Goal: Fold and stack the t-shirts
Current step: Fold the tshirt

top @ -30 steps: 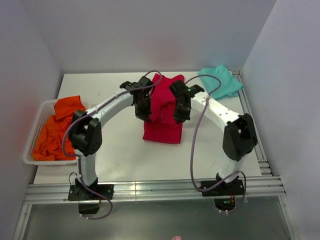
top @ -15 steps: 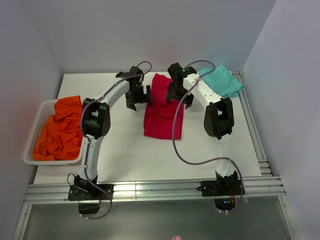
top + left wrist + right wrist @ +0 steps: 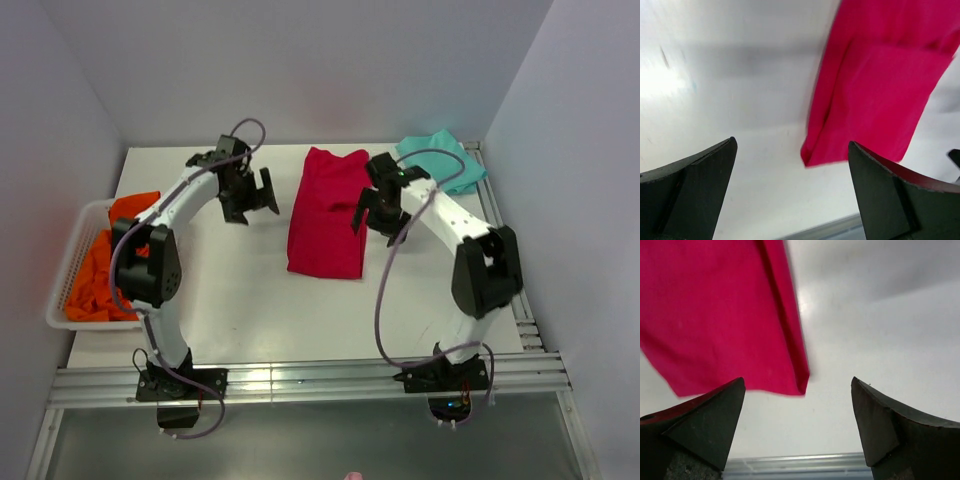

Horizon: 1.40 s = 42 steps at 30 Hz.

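Observation:
The crimson-red t-shirt (image 3: 325,215) lies folded as a long rectangle in the middle of the table, with neither gripper touching it. My left gripper (image 3: 258,195) hangs open just to its left; in the left wrist view the red shirt (image 3: 880,85) is ahead and to the right, and its near-left corner and bare table show between the fingers (image 3: 695,190). My right gripper (image 3: 376,218) is open at the shirt's right edge; in the right wrist view the red shirt (image 3: 720,310) is ahead and to the left. A teal-green t-shirt (image 3: 445,160) lies folded at the back right corner.
A white slatted basket (image 3: 57,290) stands at the table's left edge with orange garments (image 3: 115,260) heaped in it. Metal rails (image 3: 300,380) run along the near edge and the right side. White walls close in the back and both sides.
Both grippers have opened and let go of the red shirt. They have moved apart, left arm to the left and right arm to the right. The shirt now lies flat.

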{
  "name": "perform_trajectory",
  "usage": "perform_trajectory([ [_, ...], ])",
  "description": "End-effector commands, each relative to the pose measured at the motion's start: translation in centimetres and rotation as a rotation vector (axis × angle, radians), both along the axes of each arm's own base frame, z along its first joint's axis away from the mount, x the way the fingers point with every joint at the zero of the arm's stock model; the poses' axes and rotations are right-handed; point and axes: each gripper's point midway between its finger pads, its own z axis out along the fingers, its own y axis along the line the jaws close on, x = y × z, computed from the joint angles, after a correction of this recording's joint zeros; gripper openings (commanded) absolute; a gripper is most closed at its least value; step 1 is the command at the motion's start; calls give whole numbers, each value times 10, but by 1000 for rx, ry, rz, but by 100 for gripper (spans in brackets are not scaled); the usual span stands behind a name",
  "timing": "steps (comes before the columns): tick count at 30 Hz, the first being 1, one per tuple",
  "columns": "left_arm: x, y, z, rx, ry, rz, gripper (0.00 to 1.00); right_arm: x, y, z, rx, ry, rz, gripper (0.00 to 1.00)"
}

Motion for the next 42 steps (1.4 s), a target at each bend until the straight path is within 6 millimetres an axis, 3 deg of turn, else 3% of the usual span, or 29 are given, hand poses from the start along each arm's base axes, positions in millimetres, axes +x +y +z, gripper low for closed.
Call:
perform_trajectory([
  [1,-36,-17,-10,-58,22,-18,99,-8,23,17,195,-137,32,93],
  [3,-65,-26,-32,-56,78,-45,99,-21,26,11,222,-129,40,91],
  [6,-90,-42,-43,-102,103,-45,100,-40,28,-9,229,-103,58,89],
  [9,-100,-53,-50,-121,111,-43,99,-49,33,-24,238,-88,80,89],
  [15,-85,-64,-52,-130,107,9,99,-45,42,-48,265,-80,104,85],
  [22,-67,-71,-50,-123,95,22,100,-35,46,-55,256,-65,91,80],
  [29,-83,-73,-60,-125,119,-10,97,-46,39,-57,246,-54,53,75],
  [34,-99,-64,-63,-115,120,-15,95,-57,34,-61,248,-50,41,59],
  [42,-117,-71,-81,-154,147,-40,95,-67,29,-76,236,-17,20,57],
])
